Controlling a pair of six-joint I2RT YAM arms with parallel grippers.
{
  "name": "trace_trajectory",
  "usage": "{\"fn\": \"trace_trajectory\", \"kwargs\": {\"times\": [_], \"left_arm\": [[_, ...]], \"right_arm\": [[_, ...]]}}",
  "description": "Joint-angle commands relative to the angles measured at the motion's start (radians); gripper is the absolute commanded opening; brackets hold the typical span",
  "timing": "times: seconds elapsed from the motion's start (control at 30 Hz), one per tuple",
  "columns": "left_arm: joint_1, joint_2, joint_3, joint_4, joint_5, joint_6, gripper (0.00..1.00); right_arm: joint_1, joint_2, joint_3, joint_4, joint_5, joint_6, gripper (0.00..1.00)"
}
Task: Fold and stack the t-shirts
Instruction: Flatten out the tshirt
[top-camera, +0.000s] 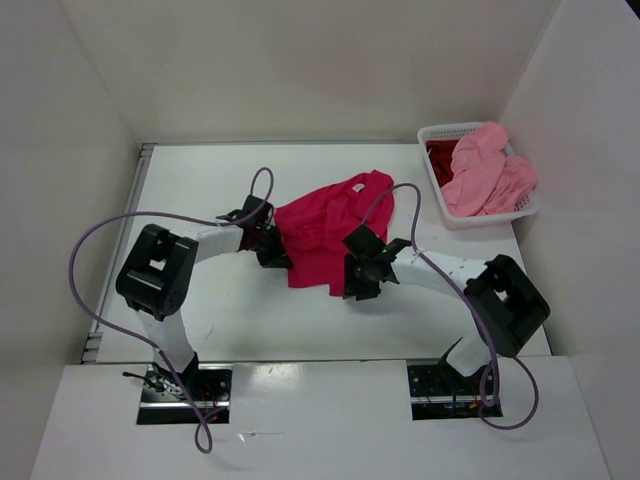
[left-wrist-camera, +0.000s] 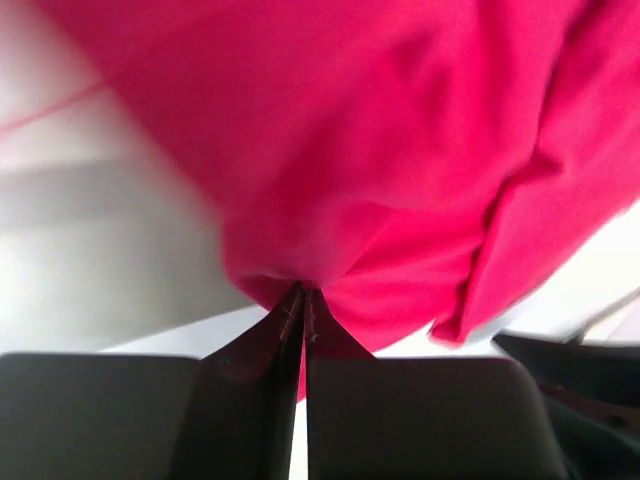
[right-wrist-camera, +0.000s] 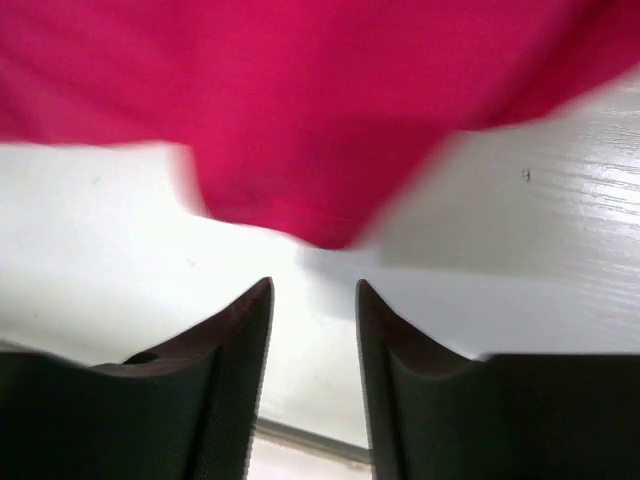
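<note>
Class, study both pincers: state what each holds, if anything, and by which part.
The left pincer is shut on a bunched edge of the crimson-pink t-shirt. The right pincer is open and holds nothing.

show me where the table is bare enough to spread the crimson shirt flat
Bare: the far strip of table behind the crimson shirt, left of the basket; the near strip between both arm bases. Crowded: the middle, where the left gripper pinches the shirt and the right gripper hangs open.
</note>
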Motion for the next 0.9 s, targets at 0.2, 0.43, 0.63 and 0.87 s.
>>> {"fn": "trace_trajectory", "kwargs": {"times": [0.2,0.43,0.63,0.87], "left_arm": [[0.191,-0.12,0.003,-0.086,-0.058,0.103,0.44],[0.174,-0.283,-0.171,-0.052,0.0,0.01,0.52],[0.088,-0.264,-0.205,0.005,-0.009,-0.097,0.54],[0.088,-0.185,-0.205,0.075,-0.018,-0.179,0.53]], "right_arm": [[0.016,0.086,0.077,0.064,-0.002,0.014,0.37],[0.016,0.035,0.121,0.064,-0.024,0.014,0.32],[0.016,0.06,0.152,0.093,-0.025,0.005,0.27],[0.036,0.102,0.18,0.106,-0.043,0.005,0.29]]}}
